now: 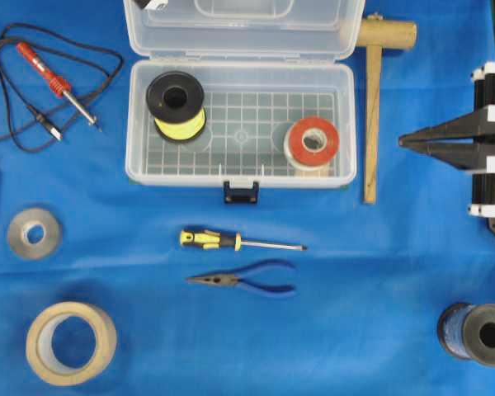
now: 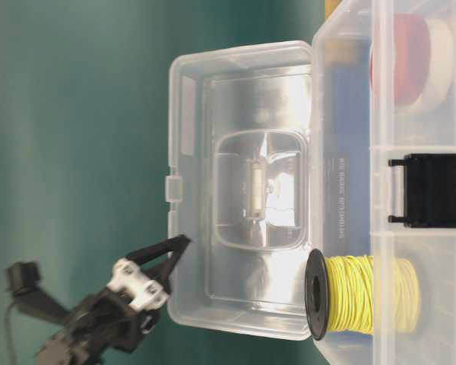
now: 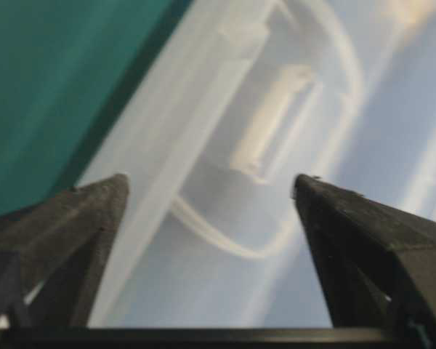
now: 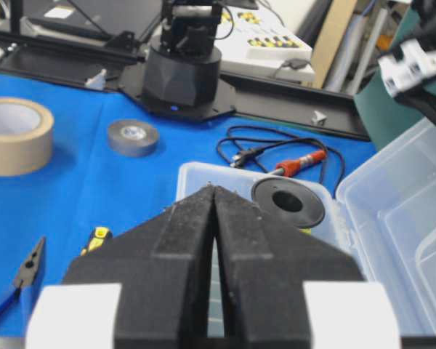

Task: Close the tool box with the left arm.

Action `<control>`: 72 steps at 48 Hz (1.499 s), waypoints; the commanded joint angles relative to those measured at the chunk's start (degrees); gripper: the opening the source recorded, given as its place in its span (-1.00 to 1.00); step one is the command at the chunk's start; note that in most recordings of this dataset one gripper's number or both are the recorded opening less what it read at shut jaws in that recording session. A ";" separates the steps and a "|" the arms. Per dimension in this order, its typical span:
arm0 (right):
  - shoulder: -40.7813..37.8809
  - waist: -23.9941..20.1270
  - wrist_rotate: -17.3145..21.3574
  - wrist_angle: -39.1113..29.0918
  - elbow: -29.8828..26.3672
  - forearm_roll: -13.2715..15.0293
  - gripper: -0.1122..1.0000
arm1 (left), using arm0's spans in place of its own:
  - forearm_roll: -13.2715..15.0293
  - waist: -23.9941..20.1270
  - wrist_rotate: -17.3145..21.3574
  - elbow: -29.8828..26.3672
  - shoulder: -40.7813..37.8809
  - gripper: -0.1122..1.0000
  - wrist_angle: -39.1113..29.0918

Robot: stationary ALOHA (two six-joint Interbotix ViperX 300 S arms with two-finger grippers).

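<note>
The clear tool box (image 1: 239, 177) stands open at the back middle, its lid (image 1: 243, 29) swung back and up. Its black latch (image 1: 241, 192) faces the front. Inside, a yellow wire spool (image 1: 176, 103) and a red and white roll (image 1: 312, 142) sit on the gridded floor. My left gripper (image 3: 211, 182) is open, its fingers either side of the lid's moulded recess, close to the lid. It shows by the lid's edge in the table-level view (image 2: 178, 245). My right gripper (image 1: 406, 142) is shut and empty, right of the box.
A wooden mallet (image 1: 371, 107) lies right of the box. A soldering iron (image 1: 58, 78) with its cable lies at the left. A screwdriver (image 1: 231, 241) and pliers (image 1: 243, 280) lie in front. Grey tape (image 1: 34, 233), masking tape (image 1: 70, 342) and a blue spool (image 1: 478, 334) lie nearer the front.
</note>
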State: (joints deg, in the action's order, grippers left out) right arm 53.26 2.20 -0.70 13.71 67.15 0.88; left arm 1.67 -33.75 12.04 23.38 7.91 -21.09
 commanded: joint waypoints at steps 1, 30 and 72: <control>-0.35 0.09 0.00 0.44 -1.23 0.09 -0.80 | 0.18 3.60 -1.41 0.88 2.90 0.89 -2.37; -0.35 0.09 -0.09 0.53 -1.14 0.09 -0.80 | 0.70 17.93 -14.77 10.90 15.38 0.89 -5.01; -0.26 0.09 -0.09 0.53 -1.32 0.09 -0.80 | -0.26 35.42 -25.75 15.91 29.88 0.89 -5.36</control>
State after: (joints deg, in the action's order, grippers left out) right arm 53.09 2.20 -0.70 13.71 67.15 0.88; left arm 1.58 1.76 -15.29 38.50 34.37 -29.27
